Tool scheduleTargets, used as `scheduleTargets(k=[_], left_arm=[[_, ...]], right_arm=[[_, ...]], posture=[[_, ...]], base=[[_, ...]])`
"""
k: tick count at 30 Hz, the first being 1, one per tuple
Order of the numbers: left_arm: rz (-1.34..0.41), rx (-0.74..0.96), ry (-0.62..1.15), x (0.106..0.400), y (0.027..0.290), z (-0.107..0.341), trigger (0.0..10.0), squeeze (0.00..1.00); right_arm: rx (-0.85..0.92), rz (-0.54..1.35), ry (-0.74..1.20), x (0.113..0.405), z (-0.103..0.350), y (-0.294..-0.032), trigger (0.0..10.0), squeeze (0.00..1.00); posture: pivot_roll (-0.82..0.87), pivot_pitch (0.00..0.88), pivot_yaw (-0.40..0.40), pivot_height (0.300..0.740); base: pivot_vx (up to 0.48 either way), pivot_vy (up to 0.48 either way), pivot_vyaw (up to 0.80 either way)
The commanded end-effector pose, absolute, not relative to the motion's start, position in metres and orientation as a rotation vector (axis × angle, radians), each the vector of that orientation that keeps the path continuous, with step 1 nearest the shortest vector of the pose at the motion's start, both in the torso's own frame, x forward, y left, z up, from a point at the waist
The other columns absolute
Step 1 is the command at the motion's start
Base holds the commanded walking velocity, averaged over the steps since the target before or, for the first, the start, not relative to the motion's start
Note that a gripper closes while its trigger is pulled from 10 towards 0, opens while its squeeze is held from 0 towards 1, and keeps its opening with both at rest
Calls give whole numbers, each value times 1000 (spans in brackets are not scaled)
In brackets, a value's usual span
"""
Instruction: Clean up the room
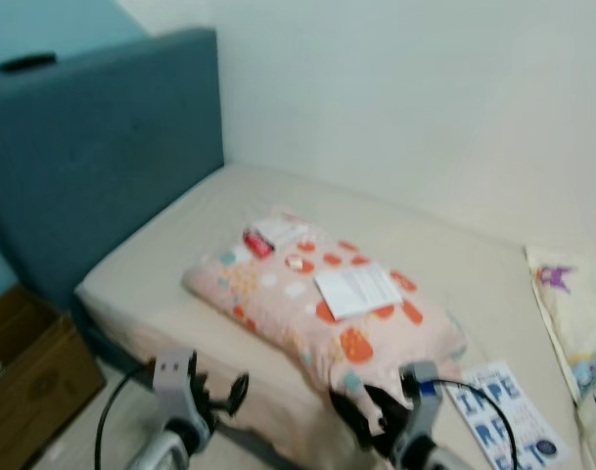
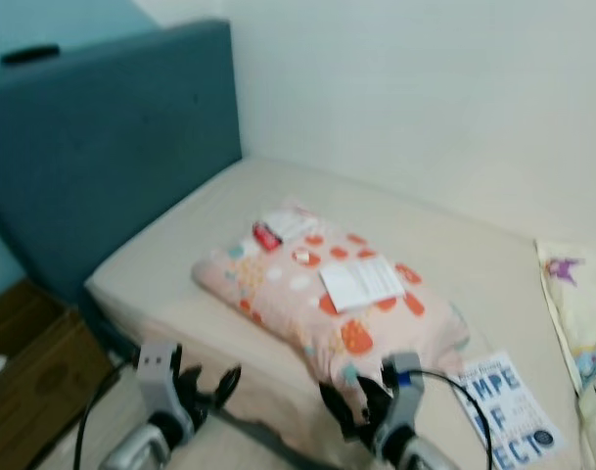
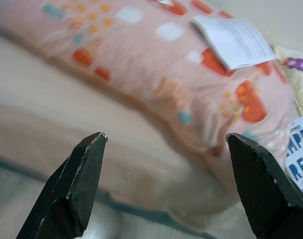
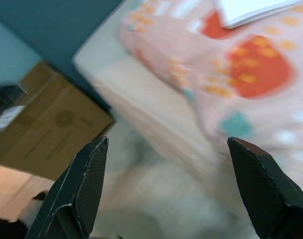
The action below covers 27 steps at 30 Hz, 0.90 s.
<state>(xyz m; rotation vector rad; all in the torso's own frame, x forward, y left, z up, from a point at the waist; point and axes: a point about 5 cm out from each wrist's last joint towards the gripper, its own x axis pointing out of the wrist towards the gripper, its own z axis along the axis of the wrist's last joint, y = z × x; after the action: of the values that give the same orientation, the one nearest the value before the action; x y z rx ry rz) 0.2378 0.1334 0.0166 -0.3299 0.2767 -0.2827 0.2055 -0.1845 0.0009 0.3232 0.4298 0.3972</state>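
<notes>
Bedding first: one mattress, beige and smooth, with one long pillow lying across it. The pillow is soft and plump, pale pink cloth printed with orange, white and teal dots and squares. On the pillow rest four small things: one white folded paper, flat and rectangular, near its middle; one white packet towards the headboard end; one small red item touching that packet; and one small white scrap on an orange dot. Beside the pillow's other end, flat on the mattress, lies one booklet, white with large blue letters. Past the booklet, one pale printed cloth runs along the mattress edge. One blue padded headboard stands upright beyond the pillow, with one dark flat object on its top. One brown cardboard box sits on the floor below the mattress corner.

Two grippers hang low in front of the mattress edge. The left gripper has its black, wedge-shaped fingers spread wide and empty, facing the pillow's side. The right gripper is spread just as wide and empty, close to the pillow's near end.
</notes>
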Motion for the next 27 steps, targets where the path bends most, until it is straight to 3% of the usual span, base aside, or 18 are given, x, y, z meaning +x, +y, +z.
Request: scheduleTargets(k=[1,15,21,27], left_arm=[[-290,-342,289,235,129,14,10000,0],[-296,-337,289,234,130,13,10000,0],[-301,-327,296,234,130,13,10000,0],[-277,-347,296,235,131,12,10000,0]], right_arm=[[314,382,440,205,-1,-187,10000,0],[304,384,436,211,0,-183,10000,0],[310,380,434,211,0,-183,10000,0],[304,372,435,214,0,-184,10000,0]], posture=[[-27,25,-71,726],[-17,18,-66,726],[-18,18,-64,726],[-10,18,-69,726]], base=[[296,0,0],[0,0,0],[0,-449,0],[0,-127,0]])
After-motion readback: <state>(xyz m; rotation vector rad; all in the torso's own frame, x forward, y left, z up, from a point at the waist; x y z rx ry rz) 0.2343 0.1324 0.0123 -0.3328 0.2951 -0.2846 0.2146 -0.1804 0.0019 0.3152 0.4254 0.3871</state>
